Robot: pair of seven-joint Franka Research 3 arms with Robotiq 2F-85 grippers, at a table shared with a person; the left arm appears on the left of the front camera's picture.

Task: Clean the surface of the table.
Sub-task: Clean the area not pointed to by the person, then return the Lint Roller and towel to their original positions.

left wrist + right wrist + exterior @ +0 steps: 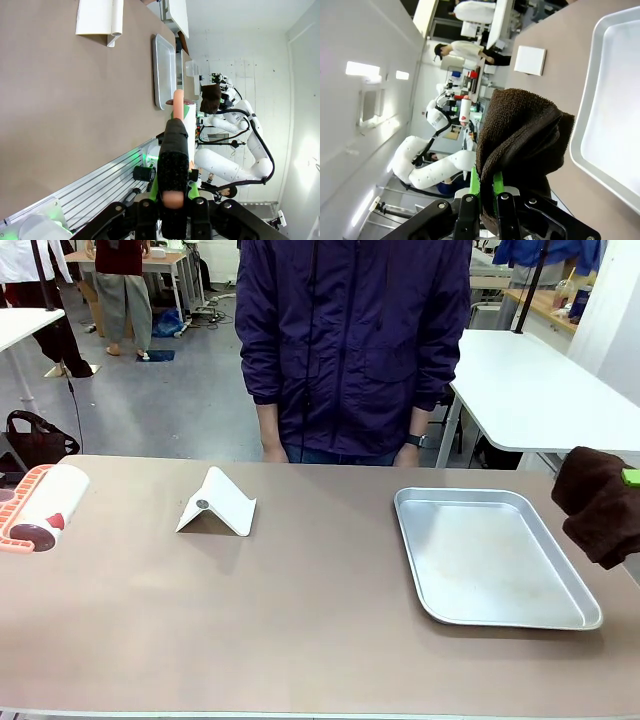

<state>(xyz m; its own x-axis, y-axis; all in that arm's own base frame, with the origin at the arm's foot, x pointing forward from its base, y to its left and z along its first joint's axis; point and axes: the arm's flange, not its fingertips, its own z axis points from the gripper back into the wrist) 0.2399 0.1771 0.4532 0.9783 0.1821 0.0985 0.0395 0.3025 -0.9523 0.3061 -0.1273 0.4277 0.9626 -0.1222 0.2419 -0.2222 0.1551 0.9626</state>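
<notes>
A folded brown towel [520, 145] is clamped in the right claw [487, 187], held just right of the metal tray [490, 560]. A white bottle in an orange holder is gripped by its handle in the left claw [172, 187]. The bench [300, 620] lies below both claws.

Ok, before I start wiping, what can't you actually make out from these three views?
- Front view: the right hand is cut off by the picture's right edge and wrapped in the brown cloth; only a green pad shows.
- Front view: the bottle's orange holder is cut by the left edge; the left hand holding it is out of frame.
- Right wrist view: the cloth hides the table beneath it.
- Left wrist view: the bottle's red print is out of sight.
</notes>
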